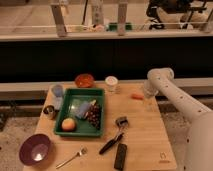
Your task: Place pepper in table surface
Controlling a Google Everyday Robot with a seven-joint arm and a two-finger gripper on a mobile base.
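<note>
Table surface (145,137): end effector (149,103) beside pepper (137,96), arm (176,98) elbow-up.

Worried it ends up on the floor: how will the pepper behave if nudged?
The pepper is small and slender, so probably light and easily shoved. Being tapered, it would likely roll in a curve. It lies near the far edge of the table surface, just beside the gripper, so a push backward might drop it.
</note>
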